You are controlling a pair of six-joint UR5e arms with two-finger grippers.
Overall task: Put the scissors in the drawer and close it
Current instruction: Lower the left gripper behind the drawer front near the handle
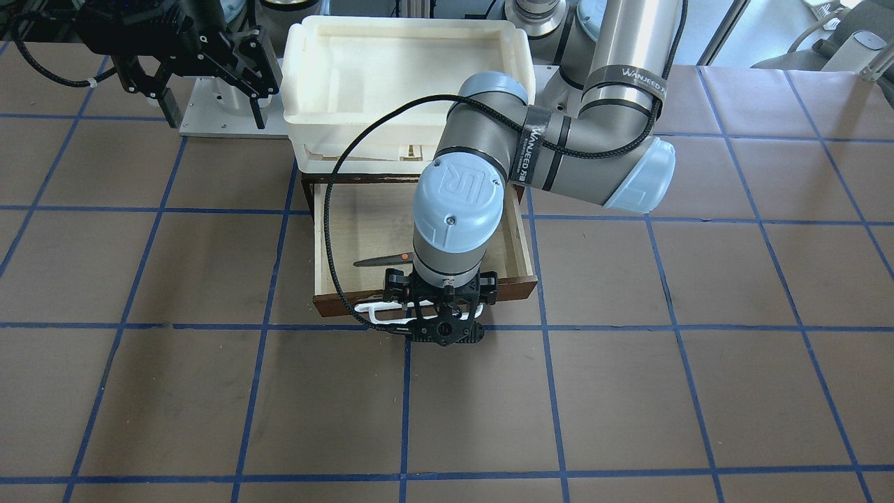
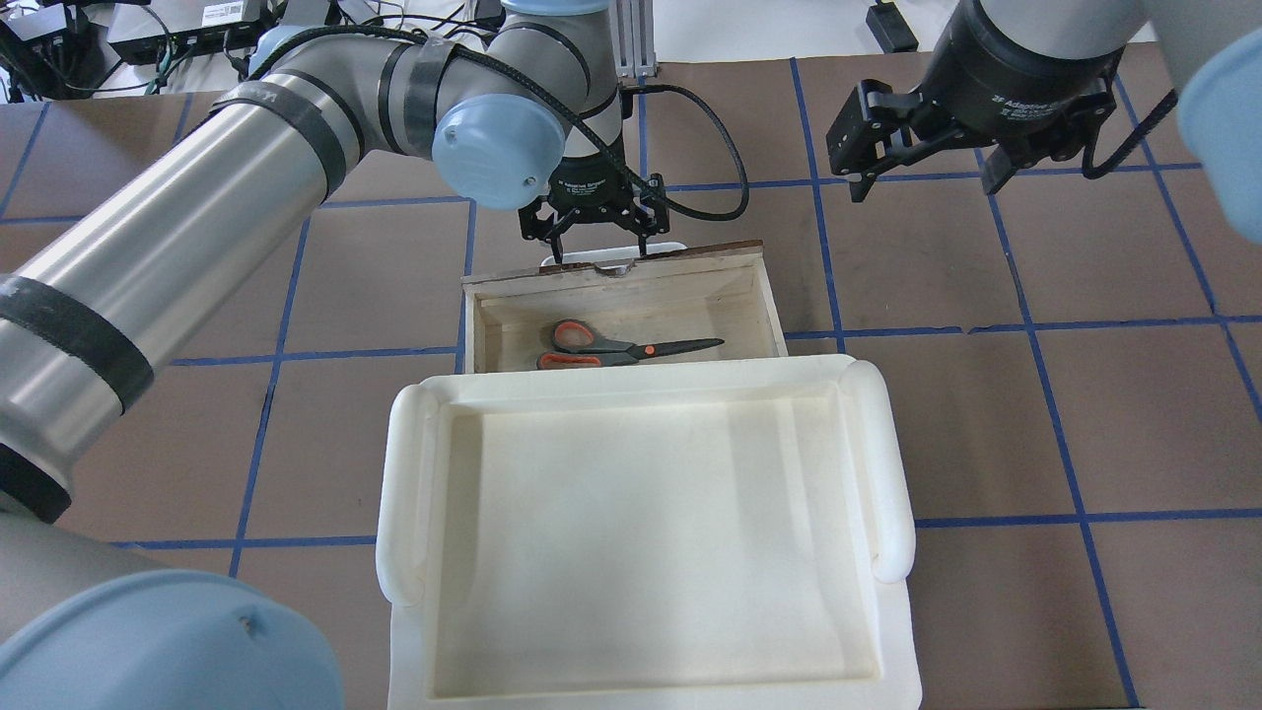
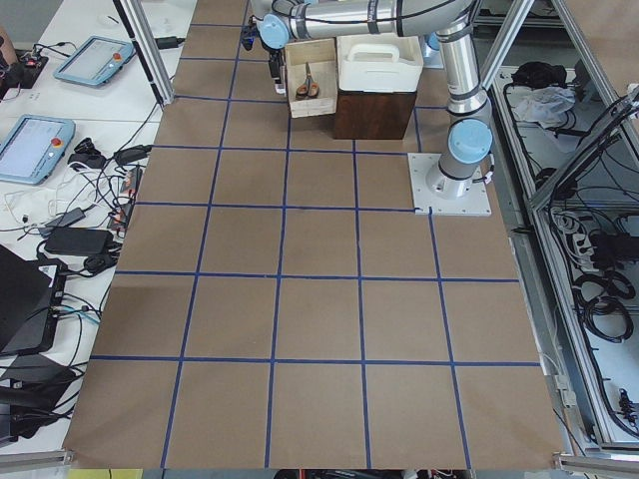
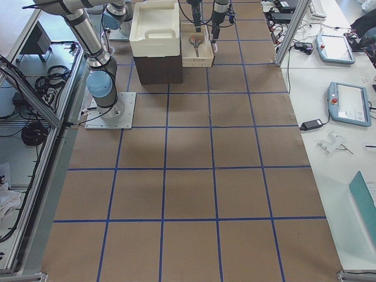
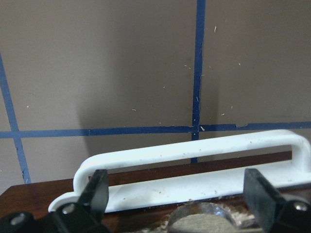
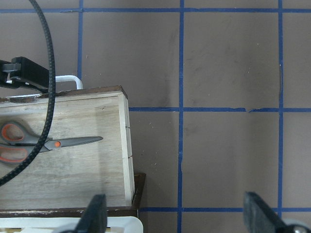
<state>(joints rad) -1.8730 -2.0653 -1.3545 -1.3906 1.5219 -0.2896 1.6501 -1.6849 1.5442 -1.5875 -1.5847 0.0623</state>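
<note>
Writing: black straps (image 1: 534, 143) on the left arm read "WANJEED"; a pale blue joint cap (image 1: 457, 195) bears a raised "UR"; the right gripper's body shows "2F Adaptive", the rest too small to read
Surface: table (image 2: 1085, 414) covered in matt brown sheet, marked into squares by blue tape
Room: white side benches with teach pendants (image 4: 346, 103) and loose cables; aluminium frame posts along the edges
Scissors (image 2: 626, 348): lying flat on the floor of the drawer, grey handles with orange-red loops toward the robot's left, slim blades pointing to its right
Drawer (image 2: 769, 306): standing open, pale plywood walls and floor, dark brown wooden front
Handle (image 5: 194, 150): smooth white bar with rounded ends on the drawer front
Tray (image 2: 892, 463): cream-white plastic, rounded rim, sitting on top of the dark brown cabinet (image 3: 374, 112)
Left gripper (image 2: 599, 247): fingers spread wide over the drawer front by the handle, grasping nothing; contact with the handle cannot be told
Right gripper (image 2: 927, 168): fingers apart, holding nothing, above the table off the drawer's right side
</note>
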